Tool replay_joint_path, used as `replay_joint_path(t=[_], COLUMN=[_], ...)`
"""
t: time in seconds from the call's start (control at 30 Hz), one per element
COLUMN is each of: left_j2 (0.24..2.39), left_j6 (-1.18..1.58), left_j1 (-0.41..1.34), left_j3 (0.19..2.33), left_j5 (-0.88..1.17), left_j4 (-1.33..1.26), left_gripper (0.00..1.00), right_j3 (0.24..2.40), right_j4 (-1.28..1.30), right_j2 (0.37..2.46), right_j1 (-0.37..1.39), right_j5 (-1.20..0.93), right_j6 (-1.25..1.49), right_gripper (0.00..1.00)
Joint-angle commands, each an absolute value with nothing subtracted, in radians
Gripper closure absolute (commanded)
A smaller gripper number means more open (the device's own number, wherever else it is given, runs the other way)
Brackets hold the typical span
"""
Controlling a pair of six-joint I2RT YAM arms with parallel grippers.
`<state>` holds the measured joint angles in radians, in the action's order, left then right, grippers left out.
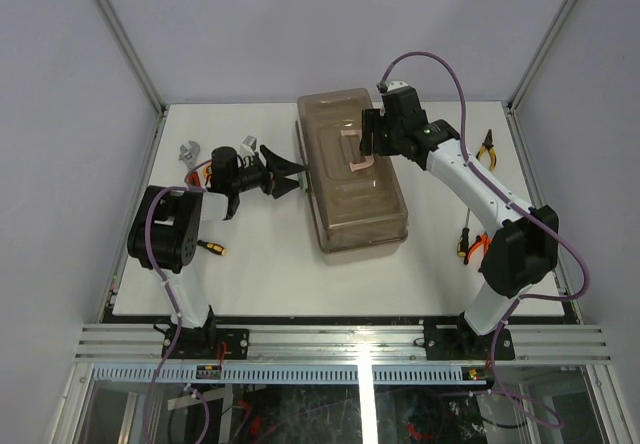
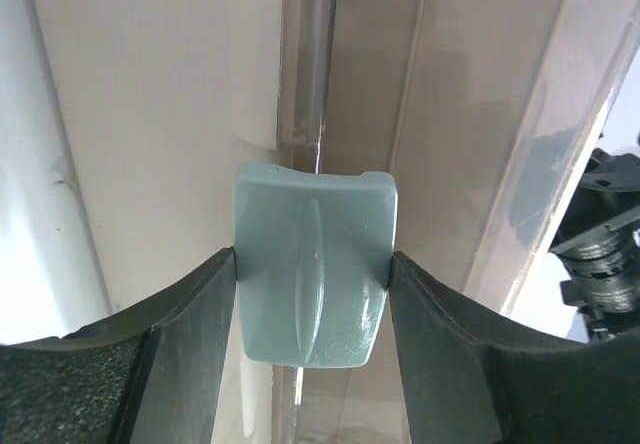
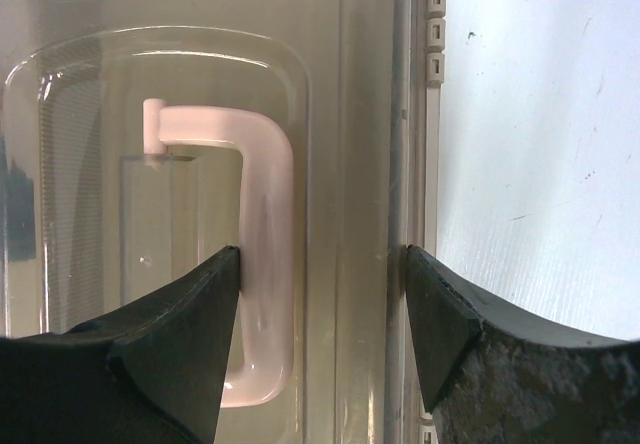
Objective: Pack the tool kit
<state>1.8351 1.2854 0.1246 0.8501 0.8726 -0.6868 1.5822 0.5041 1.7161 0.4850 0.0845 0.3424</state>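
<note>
The tool kit (image 1: pixel 352 199), a beige box with a smoky brown lid, lies closed in the middle of the table. My left gripper (image 1: pixel 298 178) is at its left long side, shut on a blue-grey latch (image 2: pixel 315 214); both fingers (image 2: pixel 190 314) press the latch's sides. My right gripper (image 1: pixel 367 146) is shut on the lid. Its jaws straddle the pale pink handle (image 3: pixel 268 214), which lies flat in its recess. The left fingertip is at the handle's edge and the right one is near the lid's rim (image 3: pixel 400 164).
Yellow-handled pliers (image 1: pixel 487 149) lie at the back right. Screwdrivers (image 1: pixel 466 244) rest by the right arm's base. A wrench (image 1: pixel 188 154) sits at the back left, and a yellow-handled screwdriver (image 1: pixel 210 248) lies near the left arm's base.
</note>
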Motion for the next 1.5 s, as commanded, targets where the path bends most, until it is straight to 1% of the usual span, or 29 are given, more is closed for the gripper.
replay_joint_path(t=[0.0, 0.1, 0.13, 0.17, 0.2, 0.23, 0.27, 0.37, 0.5, 0.63, 0.73, 0.8, 0.87, 1.03, 1.07, 1.13, 1.2, 1.23, 1.47], left_j2=[1.818, 1.815, 1.812, 1.809, 1.807, 1.805, 1.804, 1.796, 1.776, 1.759, 1.755, 1.76, 1.769, 1.788, 1.792, 1.797, 1.796, 1.794, 1.795], left_j6=[1.522, 1.528, 1.519, 1.508, 1.497, 1.486, 1.476, 1.423, 1.311, 1.212, 1.139, 1.115, 1.11, 1.076, 1.07, 1.05, 1.025, 1.016, 1.02], left_j1=[0.166, 0.152, 0.148, 0.144, 0.141, 0.137, 0.135, 0.128, 0.113, 0.101, 0.096, 0.096, 0.096, 0.095, 0.096, 0.096, 0.095, 0.095, 0.095], left_j3=[0.82, 0.806, 0.802, 0.797, 0.791, 0.786, 0.779, 0.765, 0.755, 0.753, 0.762, 0.765, 0.769, 0.793, 0.8, 0.815, 0.837, 0.845, 0.873], left_j5=[1.041, 1.045, 1.051, 1.053, 1.056, 1.058, 1.061, 1.065, 1.066, 1.076, 1.074, 1.073, 1.071, 1.062, 1.061, 1.06, 1.056, 1.054, 1.053], left_j4=[-1.155, -1.176, -1.167, -1.156, -1.148, -1.138, -1.13, -1.079, -0.939, -0.829, -0.741, -0.715, -0.707, -0.661, -0.652, -0.614, -0.577, -0.565, -0.558], left_gripper=[1.0, 1.0, 0.97, 0.9, 0.82, 0.69, 0.62, 0.54, 0.53, 0.52, 0.48, 0.47, 0.47, 0.47, 0.45, 0.34, 0.2, 0.15, 0.13], right_j3=[1.483, 1.478, 1.478, 1.479, 1.481, 1.482, 1.483, 1.489, 1.494, 1.502, 1.511, 1.52, 1.528, 1.556, 1.561, 1.569, 1.573, 1.575, 1.615], right_j4=[0.735, 0.725, 0.723, 0.721, 0.72, 0.719, 0.72, 0.721, 0.725, 0.729, 0.73, 0.734, 0.736, 0.753, 0.757, 0.763, 0.763, 0.761, 0.785], right_j2=[1.812, 1.806, 1.806, 1.806, 1.805, 1.807, 1.808, 1.81, 1.809, 1.809, 1.811, 1.813, 1.81, 1.804, 1.804, 1.803, 1.8, 1.798, 1.793], right_j1=[0.566, 0.566, 0.566, 0.566, 0.566, 0.566, 0.566, 0.566, 0.566, 0.565, 0.566, 0.566, 0.566, 0.565, 0.565, 0.566, 0.565, 0.565, 0.563], right_j5=[-0.101, -0.122, -0.126, -0.132, -0.133, -0.136, -0.138, -0.144, -0.144, -0.146, -0.152, -0.157, -0.156, -0.139, -0.139, -0.139, -0.149, -0.156, -0.173], right_j6=[0.374, 0.374, 0.376, 0.377, 0.378, 0.377, 0.378, 0.376, 0.372, 0.367, 0.366, 0.364, 0.361, 0.35, 0.347, 0.341, 0.338, 0.337, 0.327], right_gripper=[0.39, 0.44, 0.45, 0.47, 0.48, 0.49, 0.5, 0.53, 0.58, 0.65, 0.76, 0.89, 0.99, 1.0, 1.0, 1.0, 1.0, 1.0, 1.0])
